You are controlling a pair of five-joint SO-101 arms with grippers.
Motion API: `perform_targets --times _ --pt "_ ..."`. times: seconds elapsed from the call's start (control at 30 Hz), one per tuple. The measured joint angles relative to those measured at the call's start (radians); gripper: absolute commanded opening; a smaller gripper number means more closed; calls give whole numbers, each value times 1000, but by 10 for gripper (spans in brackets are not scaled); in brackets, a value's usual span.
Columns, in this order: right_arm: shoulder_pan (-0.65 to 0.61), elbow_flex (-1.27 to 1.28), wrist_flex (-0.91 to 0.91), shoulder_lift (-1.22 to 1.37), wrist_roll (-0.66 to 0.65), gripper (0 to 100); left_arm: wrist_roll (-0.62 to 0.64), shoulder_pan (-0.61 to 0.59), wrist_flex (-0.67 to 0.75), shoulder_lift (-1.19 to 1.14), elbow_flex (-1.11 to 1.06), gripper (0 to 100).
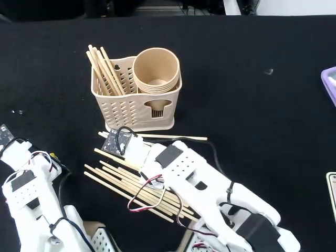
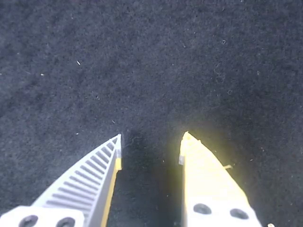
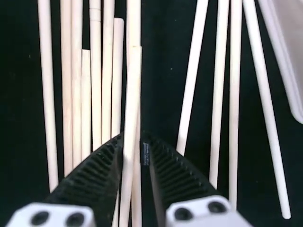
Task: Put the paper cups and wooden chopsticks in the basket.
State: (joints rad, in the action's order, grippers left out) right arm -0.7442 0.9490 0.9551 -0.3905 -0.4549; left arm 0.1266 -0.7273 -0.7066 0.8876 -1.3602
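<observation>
Well, my right pincer (image 3: 131, 139) was clamped on one pale wooden chopstick (image 3: 133, 94), low over the loose bundle of wooden chopsticks (image 1: 121, 184). That bundle lay on the black cloth table (image 1: 262, 131) in front of the beige perforated plastic basket (image 1: 134, 107). The basket held a stack of brown paper cups (image 1: 156, 71) in one compartment and a sheaf of upright chopsticks (image 1: 105, 71) in the other. One single chopstick (image 1: 176, 137) lay just by the basket's foot. My left pincer (image 2: 151, 137) hung over bare cloth, its fingers apart.
</observation>
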Motion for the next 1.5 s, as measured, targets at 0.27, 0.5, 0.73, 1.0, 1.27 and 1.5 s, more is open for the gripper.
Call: perform_targets --times 0.27,0.5,0.73,1.0,1.27,1.5 --pt "-51 64 -135 0 57 109 0 0 0 0 0 205" --pt "-57 107 -150 0 64 81 0 0 0 0 0 205" --pt "-57 109 -153 0 64 79 0 0 0 0 0 205" --pt "-5 109 -149 0 66 172 0 0 0 0 0 205" --pt "-184 109 -2 -75 106 136 0 0 0 0 0 205" --pt "-269 132 -46 -89 133 137 0 0 0 0 0 205"
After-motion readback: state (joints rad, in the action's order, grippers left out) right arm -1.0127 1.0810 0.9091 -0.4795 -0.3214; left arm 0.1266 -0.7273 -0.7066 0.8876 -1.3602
